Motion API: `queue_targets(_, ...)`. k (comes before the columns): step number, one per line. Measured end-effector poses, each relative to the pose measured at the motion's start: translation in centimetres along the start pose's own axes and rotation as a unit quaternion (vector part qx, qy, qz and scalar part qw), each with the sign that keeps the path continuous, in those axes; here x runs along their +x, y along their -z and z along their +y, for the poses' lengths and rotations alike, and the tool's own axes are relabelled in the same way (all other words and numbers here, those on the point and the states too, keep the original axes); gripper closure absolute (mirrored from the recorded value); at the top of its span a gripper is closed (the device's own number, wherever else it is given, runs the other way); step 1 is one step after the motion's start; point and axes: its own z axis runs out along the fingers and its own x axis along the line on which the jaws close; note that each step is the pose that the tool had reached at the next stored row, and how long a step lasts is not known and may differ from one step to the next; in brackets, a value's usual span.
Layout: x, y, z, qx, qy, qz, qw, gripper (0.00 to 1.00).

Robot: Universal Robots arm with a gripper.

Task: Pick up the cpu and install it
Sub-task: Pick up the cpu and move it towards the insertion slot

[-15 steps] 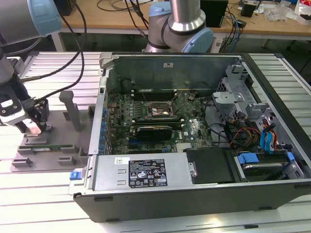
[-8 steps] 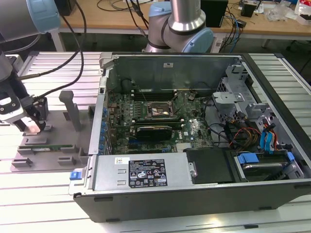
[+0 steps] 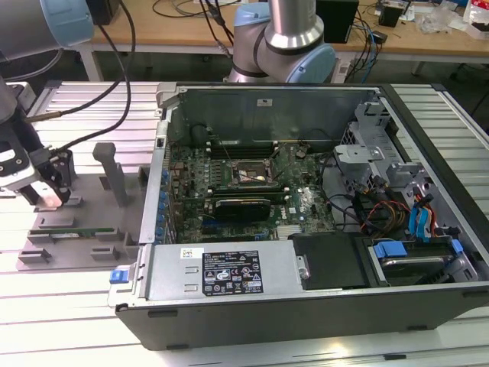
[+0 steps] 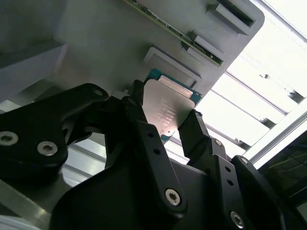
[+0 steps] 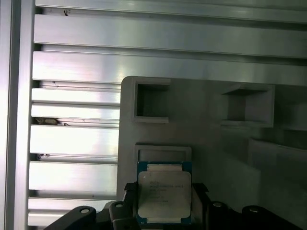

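Grey tray (image 3: 92, 187) at the exterior view's left sits beneath the gripper (image 3: 49, 199), right beside the open case (image 3: 229, 306) with its socket (image 3: 248, 177) to the right. The wrist views give the grip itself. The cpu (image 5: 164, 191) is pinched by its edges between black fingers (image 4: 196, 134), just over a tray recess. Its square top is dull silver, rimmed in teal.
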Motion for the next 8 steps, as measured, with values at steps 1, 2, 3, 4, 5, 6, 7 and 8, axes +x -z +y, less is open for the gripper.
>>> queue_targets(1, 0.0, 0.14, 0.0, 0.0, 0.0, 0.0, 1.0, 0.46)
queue_targets(2, -0.01, 0.23, 0.0, 0.0, 0.0, 0.0, 1.0, 0.46)
queue_targets(3, -0.01, 0.29, 0.0, 0.0, 0.0, 0.0, 1.0, 0.46)
queue_targets(4, -0.01, 0.36, 0.0, 0.0, 0.0, 0.0, 1.0, 0.46)
queue_targets(5, -0.01, 0.42, 0.0, 0.0, 0.0, 0.0, 1.0, 0.46)
queue_targets(6, -0.01, 0.48, 0.0, 0.0, 0.0, 0.0, 1.0, 0.46)
queue_targets(7, -0.02, 0.54, -0.01, 0.0, 0.0, 0.0, 1.0, 0.46)
queue_targets(8, -0.02, 0.65, -0.01, 0.0, 0.0, 0.0, 1.0, 0.46)
